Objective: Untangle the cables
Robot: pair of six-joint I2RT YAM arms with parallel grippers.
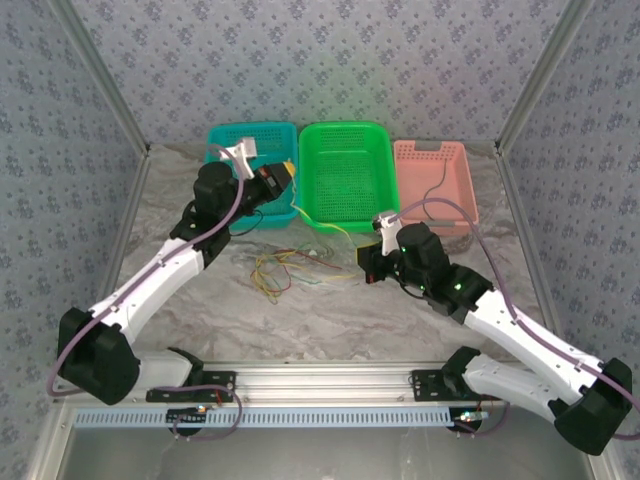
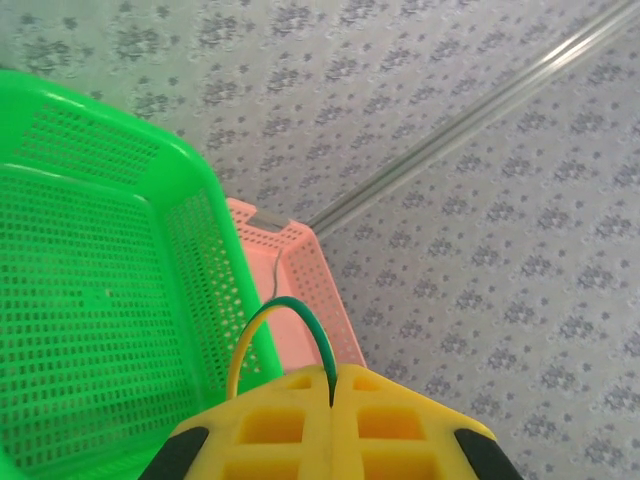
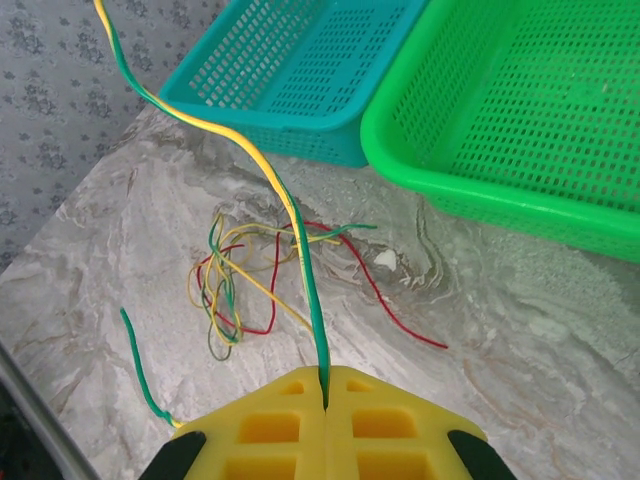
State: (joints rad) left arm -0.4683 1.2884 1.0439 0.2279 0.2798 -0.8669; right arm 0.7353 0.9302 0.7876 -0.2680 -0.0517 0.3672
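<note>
Yellow-green cable [image 3: 262, 170] runs diag. up-left from right pincer [image 3: 325, 385], clamped on it; left pincer [image 2: 333, 385] clamped on yellow-green loop [image 2: 290, 308] too, prob. same one. Other cables [image 3: 225, 290] tangled on bench [image 3: 500, 330] btwn arms.

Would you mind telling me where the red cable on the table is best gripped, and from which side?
Grip the red cable on its free tail, lying alone on the table right of the tangle in the right wrist view. Come down from above, jaws across the strand: it lies flat there and nothing crosses it.
</note>
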